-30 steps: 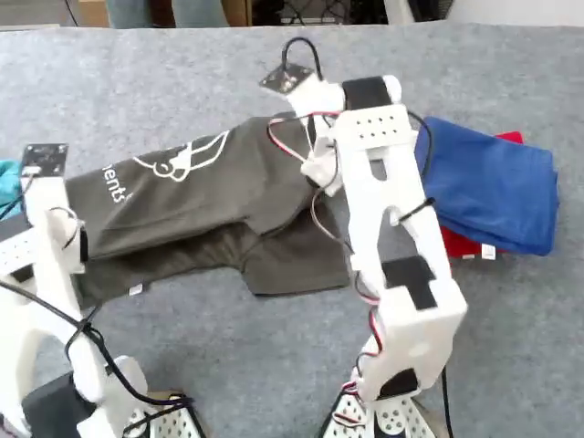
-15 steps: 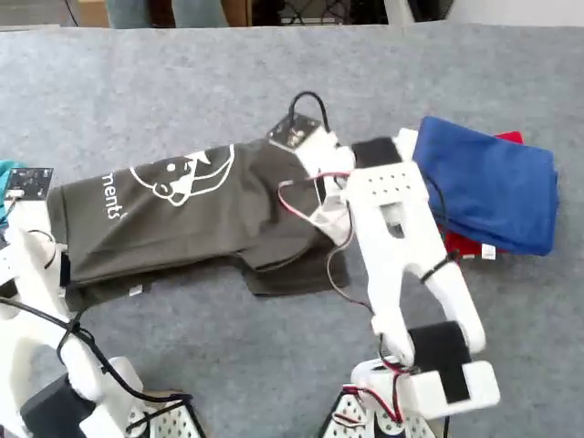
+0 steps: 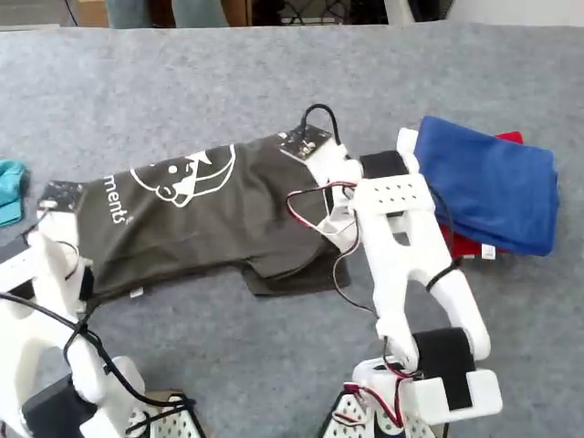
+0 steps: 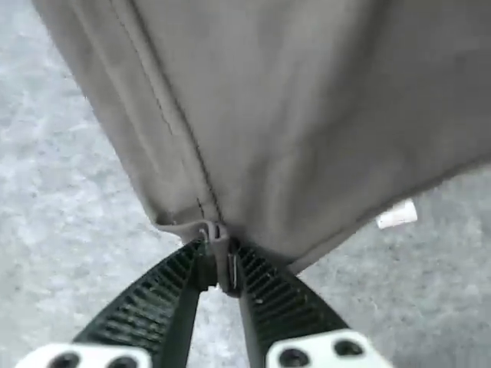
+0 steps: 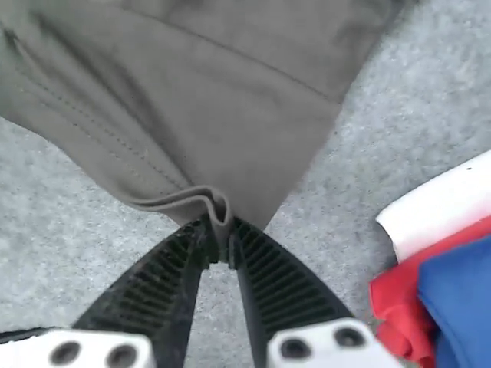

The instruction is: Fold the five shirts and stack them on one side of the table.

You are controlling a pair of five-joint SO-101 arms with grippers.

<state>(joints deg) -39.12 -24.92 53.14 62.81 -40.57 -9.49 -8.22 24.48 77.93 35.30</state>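
A dark grey shirt (image 3: 210,214) with a white print lies spread across the middle of the table, folded over lengthwise. My left gripper (image 4: 221,264) is shut on its folded hem at the shirt's left end (image 4: 253,123). My right gripper (image 5: 219,241) is shut on the doubled edge at the shirt's right end (image 5: 192,92), close to the stack. In the high view the left arm (image 3: 55,265) stands at the shirt's left end and the right arm (image 3: 392,228) at its right end. A folded blue shirt (image 3: 488,182) lies on a folded red shirt (image 3: 461,245) at the right.
A teal garment (image 3: 9,190) shows at the left table edge. Grey felt (image 3: 228,82) covers the table, with open room behind the shirt and in front of it. The blue and red stack (image 5: 445,299) sits just beside my right gripper.
Both arms have pulled toward the near side with the grey shirt in hand. The shirt's far edge has been drawn over, and the shirt now lies flatter and lower on the table.
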